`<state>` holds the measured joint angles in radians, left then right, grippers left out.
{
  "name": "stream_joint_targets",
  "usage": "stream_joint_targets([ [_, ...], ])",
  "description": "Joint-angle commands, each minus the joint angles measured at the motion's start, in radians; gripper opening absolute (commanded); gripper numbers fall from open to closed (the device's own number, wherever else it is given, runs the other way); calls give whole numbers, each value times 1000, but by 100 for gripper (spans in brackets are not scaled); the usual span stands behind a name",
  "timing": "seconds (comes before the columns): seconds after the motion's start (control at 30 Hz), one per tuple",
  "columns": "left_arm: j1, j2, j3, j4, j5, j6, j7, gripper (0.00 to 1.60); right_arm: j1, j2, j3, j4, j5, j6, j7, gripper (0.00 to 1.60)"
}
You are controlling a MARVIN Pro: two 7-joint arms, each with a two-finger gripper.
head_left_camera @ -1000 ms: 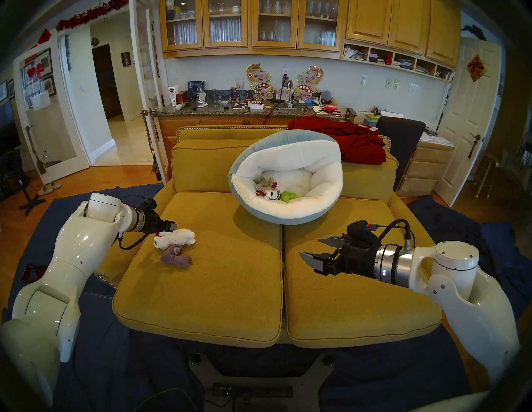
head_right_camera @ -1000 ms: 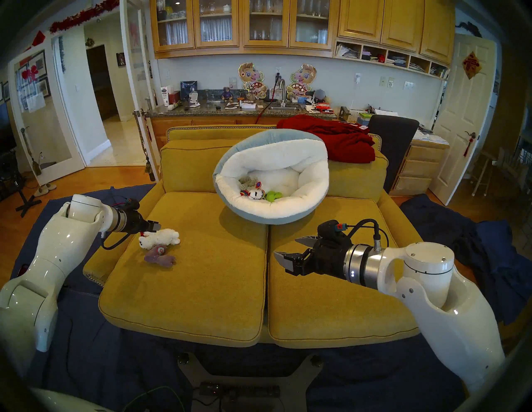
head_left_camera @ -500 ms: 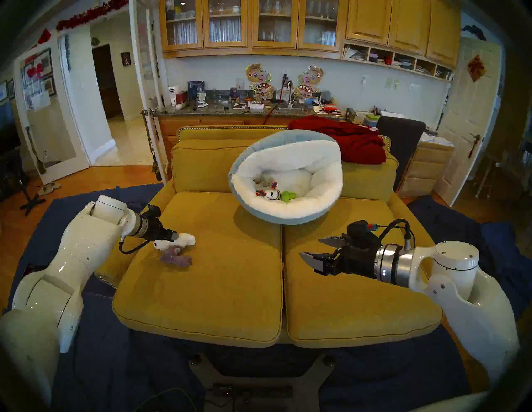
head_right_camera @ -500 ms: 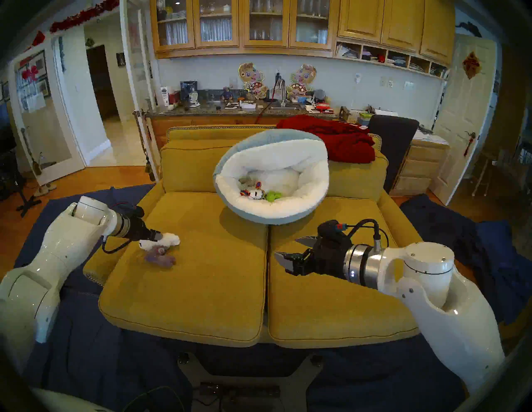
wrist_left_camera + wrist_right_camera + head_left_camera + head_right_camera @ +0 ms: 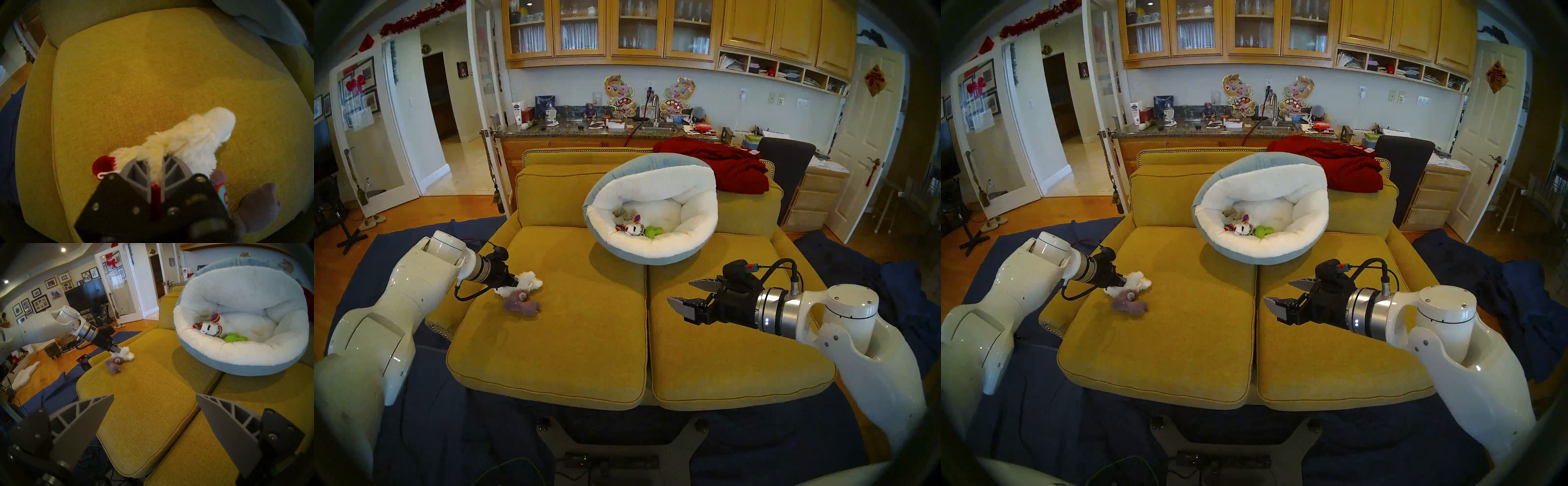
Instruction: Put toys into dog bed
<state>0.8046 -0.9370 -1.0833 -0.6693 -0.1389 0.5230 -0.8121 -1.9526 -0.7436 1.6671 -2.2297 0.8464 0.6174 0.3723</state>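
My left gripper is closing on a leg of the white red-footed lamb, which lies on the left sofa cushion; the wrist view shows the fleece between the fingers. The purple-grey plush lies right beside it toward me. The dog bed leans on the sofa back and holds the white llama, the green cactus and the grey-beige plush. My right gripper is open and empty above the right cushion.
A dark-red blanket drapes over the sofa back at the right, behind the bed. Mustard-yellow seat cushions stretch toward me. A dark blue cloth covers the floor around the sofa.
My left gripper moved down onto the lamb and is closing on it; the lamb's near end is now drawn up and its shape has shifted. The right arm has not moved.
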Motion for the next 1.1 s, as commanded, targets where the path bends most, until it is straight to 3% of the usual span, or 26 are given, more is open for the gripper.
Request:
stream_joint_targets([
  [0.0, -96, -12, -2, 35, -7, -50, -68, 0, 17, 2, 15, -21, 0, -8, 1, 160],
  [0.23, -164, -21, -24, 40, -25, -80, -147, 0, 17, 2, 15, -22, 0, -8, 1, 160],
  [0.47, -174, -29, -53, -9, -35, -109, -218, 0, 18, 2, 16, -23, -1, -9, 1, 160],
  [0.6, -223, -53, -35, 9, -32, -120, -268, 0, 17, 2, 17, -25, -1, -9, 1, 160],
  [0.63, -199, -53, -52, -20, -34, -125, -271, 0, 17, 2, 17, -25, -1, -9, 1, 160],
  [0.67, -230, -65, -34, 4, -30, -125, -285, 0, 17, 2, 18, -25, -1, -9, 0, 160],
  [1.07, -278, -157, 7, 15, -6, -134, -343, 0, 15, 2, 21, -29, -2, -10, 0, 160],
])
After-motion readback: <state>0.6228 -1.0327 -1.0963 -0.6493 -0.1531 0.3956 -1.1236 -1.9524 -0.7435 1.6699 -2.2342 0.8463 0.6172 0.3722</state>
